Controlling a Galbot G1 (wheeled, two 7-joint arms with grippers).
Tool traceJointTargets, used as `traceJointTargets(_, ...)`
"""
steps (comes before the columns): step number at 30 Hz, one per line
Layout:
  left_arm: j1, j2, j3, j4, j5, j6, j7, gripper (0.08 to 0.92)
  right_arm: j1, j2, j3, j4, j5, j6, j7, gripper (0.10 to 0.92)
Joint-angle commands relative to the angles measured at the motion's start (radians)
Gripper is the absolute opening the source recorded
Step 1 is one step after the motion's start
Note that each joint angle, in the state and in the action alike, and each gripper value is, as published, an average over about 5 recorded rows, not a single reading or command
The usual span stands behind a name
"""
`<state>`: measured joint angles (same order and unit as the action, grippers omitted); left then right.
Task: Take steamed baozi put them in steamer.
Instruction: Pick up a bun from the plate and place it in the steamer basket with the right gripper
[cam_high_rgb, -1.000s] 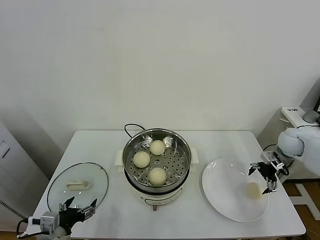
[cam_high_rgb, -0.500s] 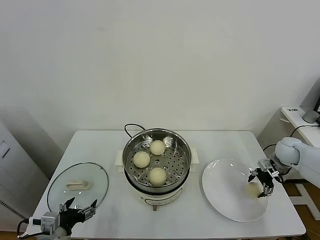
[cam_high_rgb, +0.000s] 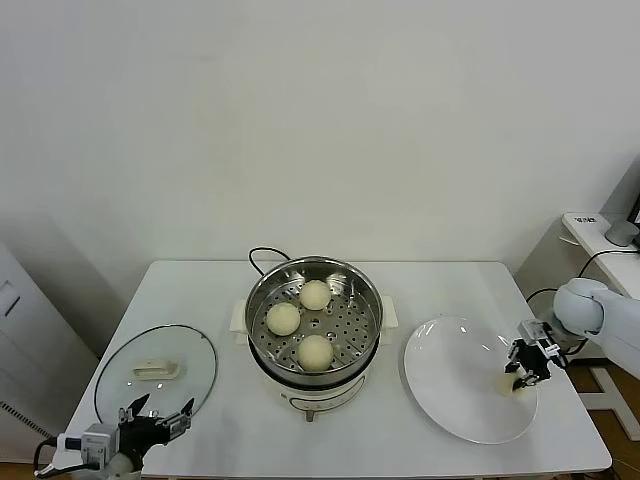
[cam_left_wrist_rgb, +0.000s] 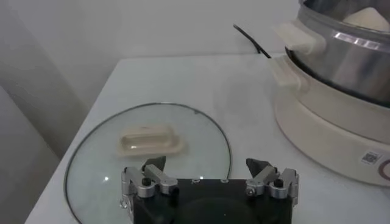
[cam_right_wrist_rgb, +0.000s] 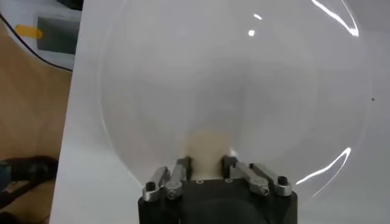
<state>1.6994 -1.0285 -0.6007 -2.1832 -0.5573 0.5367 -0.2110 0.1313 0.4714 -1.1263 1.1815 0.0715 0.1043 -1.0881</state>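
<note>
Three cream-white baozi (cam_high_rgb: 315, 352) lie on the perforated tray of the steel steamer (cam_high_rgb: 352, 283) at the table's middle. A fourth baozi (cam_high_rgb: 508, 384) sits on the right part of the white plate (cam_high_rgb: 450, 385). My right gripper (cam_high_rgb: 524, 366) is down on it, its fingers closed against both sides of the bun (cam_right_wrist_rgb: 206, 143). The right gripper (cam_right_wrist_rgb: 206, 162) rests low over the plate (cam_right_wrist_rgb: 244, 73). My left gripper (cam_high_rgb: 155, 414) is open and empty at the table's front left, beside the glass lid. It also shows in the left wrist view (cam_left_wrist_rgb: 207, 165).
A round glass lid (cam_high_rgb: 190, 372) with a white handle lies flat at front left; it also shows in the left wrist view (cam_left_wrist_rgb: 183, 122). The steamer's black cord (cam_high_rgb: 262, 253) runs behind it. The table's right edge is close to the plate.
My right gripper has come down onto the baozi on the plate and its fingers have closed in on it. The left arm has not moved.
</note>
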Motion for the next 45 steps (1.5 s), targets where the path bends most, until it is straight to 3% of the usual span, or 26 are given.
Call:
traceJointTargets(1, -0.001, 0.003, -0.002, -0.004, 0.000, 0.003, -0.003, 0.823, 0.241, -0.013, -0.145, 0.066, 0.163, -0.058, -0.045, 0.284)
traceJointTargets(12, 0.005, 0.004, -0.007, -0.011, 0.000, 0.008, -0.006, 0.823, 0.760, 0.122, -0.520, 0.158, 0.527, -0.195, -0.051, 0.289)
traceJointTargets(24, -0.006, 0.012, -0.001, -0.019, 0.000, 0.015, -0.011, 0.823, 0.879, 0.415, -0.562, 0.153, 0.848, -0.369, 0.032, 0.289)
traceJointTargets(33, -0.002, 0.011, -0.001, -0.022, 0.000, 0.013, -0.009, 0.823, 0.874, 0.542, -0.559, 0.162, 0.953, -0.443, 0.100, 0.290)
traceJointTargets(45, 0.006, 0.008, -0.005, -0.024, -0.001, 0.007, -0.007, 0.823, 0.764, 0.606, -0.572, 0.218, 0.943, -0.510, 0.221, 0.314)
